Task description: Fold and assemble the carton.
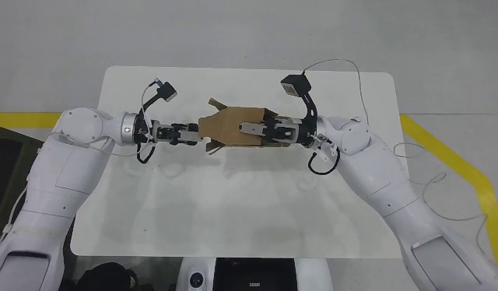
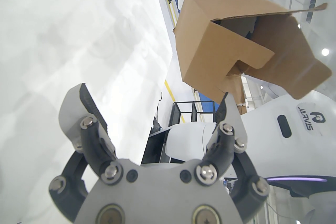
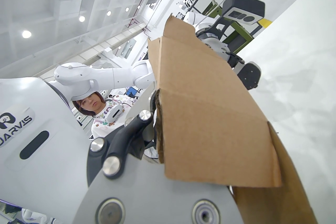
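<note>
A brown cardboard carton (image 1: 229,126) hangs above the middle of the white table (image 1: 233,213), its end flaps splayed out toward the left arm. My right gripper (image 1: 255,127) is shut on the carton's wall (image 3: 207,114), and one dark finger (image 3: 136,128) shows beside the board. My left gripper (image 1: 194,134) sits just off the carton's flap end with its fingers spread and nothing between them. In the left wrist view that gripper (image 2: 157,104) is open below the carton (image 2: 223,51). One fingertip (image 2: 227,104) is close to a lower flap; I cannot tell if they touch.
The table's bare surface stretches in front of and behind the arms. A yellow floor line (image 1: 451,163) runs past both sides of the table. Loose cable (image 1: 362,81) trails from the right arm over the far right corner.
</note>
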You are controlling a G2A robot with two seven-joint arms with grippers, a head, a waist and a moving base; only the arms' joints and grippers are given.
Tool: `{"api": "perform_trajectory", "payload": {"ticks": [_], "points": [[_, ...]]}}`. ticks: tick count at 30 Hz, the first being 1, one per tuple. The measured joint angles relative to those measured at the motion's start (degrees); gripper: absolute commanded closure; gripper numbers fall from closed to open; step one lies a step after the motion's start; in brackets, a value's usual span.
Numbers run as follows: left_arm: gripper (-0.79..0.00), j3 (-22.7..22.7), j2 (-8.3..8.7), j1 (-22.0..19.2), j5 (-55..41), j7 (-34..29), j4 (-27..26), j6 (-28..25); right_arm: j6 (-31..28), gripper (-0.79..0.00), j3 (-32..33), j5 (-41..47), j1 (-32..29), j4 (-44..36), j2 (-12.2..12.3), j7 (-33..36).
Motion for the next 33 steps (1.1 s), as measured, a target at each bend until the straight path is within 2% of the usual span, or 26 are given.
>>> {"api": "perform_trajectory", "payload": {"ticks": [19, 33], "points": [[-0.785, 1.89, -0.47, -1.81, -1.37, -0.06, 0.64, 0.06, 0.8, 0.0, -5.24, 2.26, 2.35, 0.44, -1.6, 0.81], [-0.785, 2.27, -0.43, -2.06, -2.31, 0.01, 1.17, -0.01, 0.36, 0.0, -6.93, 2.95, 3.39, 1.33, -1.9, 0.37]]}}
